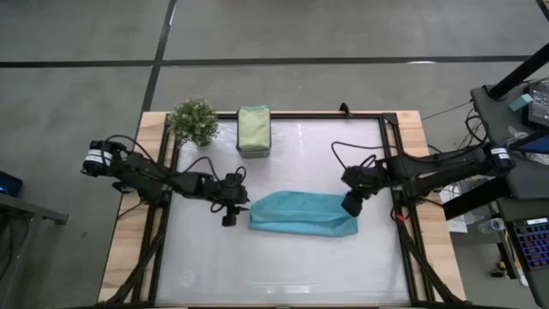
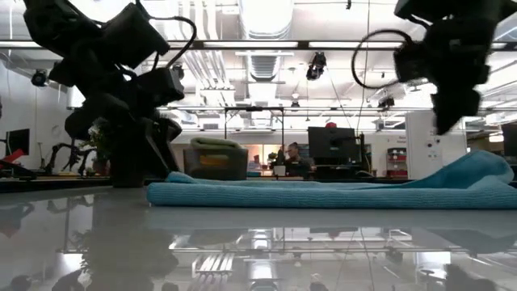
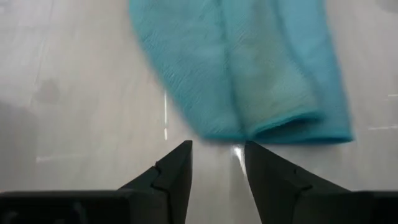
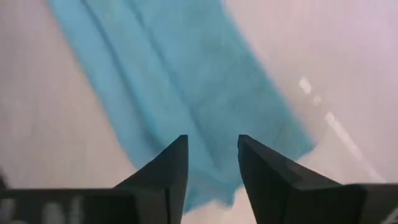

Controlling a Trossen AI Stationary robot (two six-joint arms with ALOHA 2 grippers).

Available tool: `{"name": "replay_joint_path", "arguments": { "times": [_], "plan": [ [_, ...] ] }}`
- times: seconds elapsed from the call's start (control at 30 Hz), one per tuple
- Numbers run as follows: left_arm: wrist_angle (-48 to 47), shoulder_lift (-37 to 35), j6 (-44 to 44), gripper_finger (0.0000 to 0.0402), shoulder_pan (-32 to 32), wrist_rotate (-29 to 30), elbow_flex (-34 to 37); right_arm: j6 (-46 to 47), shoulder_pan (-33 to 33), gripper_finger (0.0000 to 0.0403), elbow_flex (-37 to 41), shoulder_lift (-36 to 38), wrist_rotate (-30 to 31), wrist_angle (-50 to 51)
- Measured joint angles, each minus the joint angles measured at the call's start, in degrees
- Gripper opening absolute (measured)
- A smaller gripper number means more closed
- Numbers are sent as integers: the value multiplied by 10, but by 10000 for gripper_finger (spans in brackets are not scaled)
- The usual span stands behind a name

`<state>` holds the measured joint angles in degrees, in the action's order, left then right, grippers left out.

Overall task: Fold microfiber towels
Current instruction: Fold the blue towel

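- A light blue towel (image 1: pixel 303 213) is lying folded into a long band near the middle of the table (image 1: pixel 283 266), its length running from the left side toward the right side.
- The left gripper (image 1: pixel 230 210) is hovering just beside the band's left end; its two fingers (image 3: pixel 177 168) are standing apart with nothing between them, the towel's folded edge just ahead of the tips.
- The right gripper (image 1: pixel 351 206) is hanging over the band's right end; its fingers (image 4: pixel 261 162) are likewise standing apart and gripping nothing, with blue cloth showing beyond the gap.
- A sage green towel (image 1: pixel 253 127) is sitting folded on a dark grey box (image 1: pixel 253 151) at the table's far edge.
- A small potted plant (image 1: pixel 194 120) is standing near the far left corner, just beside the box.
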<state>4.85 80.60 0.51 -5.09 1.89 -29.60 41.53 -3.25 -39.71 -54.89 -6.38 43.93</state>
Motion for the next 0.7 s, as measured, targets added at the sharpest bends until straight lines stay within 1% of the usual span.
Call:
{"name": "replay_joint_path", "arguments": {
  "times": [0.07,0.13,0.3,0.4,0.53,0.63,0.7],
  "plan": [
    [-7,0,0,132,10,3,3,-35,10,136,-4,-3,26,-27],
    [-8,0,0,132,19,13,9,-73,22,137,-4,-7,41,-74],
    [13,3,2,132,37,21,19,-180,50,129,-2,-50,47,-226],
    [45,17,5,132,42,21,19,-242,62,123,-2,-98,47,-323],
    [96,55,7,132,42,20,18,-306,76,116,-2,-180,46,-447],
    [132,82,7,132,42,15,18,-331,87,110,-13,-245,45,-513],
    [154,96,6,132,42,4,13,-342,96,107,-28,-287,45,-530]
  ]
}}
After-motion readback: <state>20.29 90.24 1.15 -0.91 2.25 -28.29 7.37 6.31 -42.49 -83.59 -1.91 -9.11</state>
